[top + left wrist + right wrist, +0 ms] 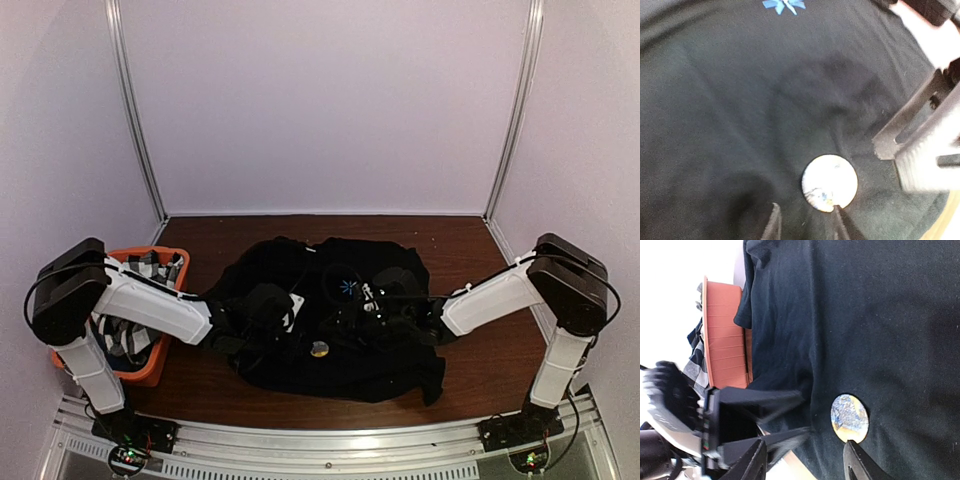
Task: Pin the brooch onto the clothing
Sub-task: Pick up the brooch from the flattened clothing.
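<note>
Left gripper [806, 222] shows blurred, cropped, beside brooch [830, 183].

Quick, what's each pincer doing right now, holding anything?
Left pincer: open, over the black T-shirt, holding nothing.
Right pincer: open, empty, near the brooch.

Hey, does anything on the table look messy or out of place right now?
The black T-shirt lies bunched and creased rather than spread flat. The round brooch sits low on it, close to the shirt's near edge and well away from the blue starburst print. Nothing looks spilled or broken.
</note>
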`<state>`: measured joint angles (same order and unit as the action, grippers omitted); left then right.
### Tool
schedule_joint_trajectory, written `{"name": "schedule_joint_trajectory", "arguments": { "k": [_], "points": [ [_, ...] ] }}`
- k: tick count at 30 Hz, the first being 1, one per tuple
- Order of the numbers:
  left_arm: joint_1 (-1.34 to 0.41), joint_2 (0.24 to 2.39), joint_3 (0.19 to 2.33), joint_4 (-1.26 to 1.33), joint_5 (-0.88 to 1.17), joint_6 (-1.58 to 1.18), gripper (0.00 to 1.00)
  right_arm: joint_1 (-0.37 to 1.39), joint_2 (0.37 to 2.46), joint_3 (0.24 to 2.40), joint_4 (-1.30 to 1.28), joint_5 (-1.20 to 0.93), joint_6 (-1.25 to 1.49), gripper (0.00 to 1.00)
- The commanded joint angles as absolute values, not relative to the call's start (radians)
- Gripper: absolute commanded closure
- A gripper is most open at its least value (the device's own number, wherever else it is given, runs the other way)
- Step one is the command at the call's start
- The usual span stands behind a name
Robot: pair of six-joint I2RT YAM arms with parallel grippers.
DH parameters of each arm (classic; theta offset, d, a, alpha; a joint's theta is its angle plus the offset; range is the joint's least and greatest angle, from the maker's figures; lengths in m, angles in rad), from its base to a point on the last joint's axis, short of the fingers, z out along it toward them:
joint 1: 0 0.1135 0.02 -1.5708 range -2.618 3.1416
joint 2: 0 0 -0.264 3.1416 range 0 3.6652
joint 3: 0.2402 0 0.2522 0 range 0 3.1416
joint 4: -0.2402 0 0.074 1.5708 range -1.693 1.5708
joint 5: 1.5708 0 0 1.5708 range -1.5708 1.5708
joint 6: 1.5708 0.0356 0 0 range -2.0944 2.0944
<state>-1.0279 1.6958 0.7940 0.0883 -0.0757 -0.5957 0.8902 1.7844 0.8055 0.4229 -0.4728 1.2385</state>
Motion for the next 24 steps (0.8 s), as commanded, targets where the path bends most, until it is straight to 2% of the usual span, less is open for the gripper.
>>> {"name": "schedule_joint_trajectory", "arguments": {
  "k": [1, 4, 11, 24],
  "points": [
    [-1.032, 1.805, 0.852, 0.110, 0.046, -0.585, 0.69, 0.893, 1.829, 0.782, 0.490, -0.480, 1.276, 0.47],
    [-1.032, 1.822, 0.856, 0.123, 0.072, -0.595, 0.74, 0.893, 1.839, 0.784, 0.496, -0.480, 1.278, 0.47],
    [-1.032, 1.830, 0.858, 0.105, 0.053, -0.600, 0.79, 0.894, 1.873, 0.785, 0.519, -0.490, 1.290, 0.47],
    [-1.032, 1.831, 0.847, 0.091, 0.040, -0.612, 0.80, 0.894, 1.881, 0.791, 0.422, -0.458, 1.252, 0.46]
  ]
}}
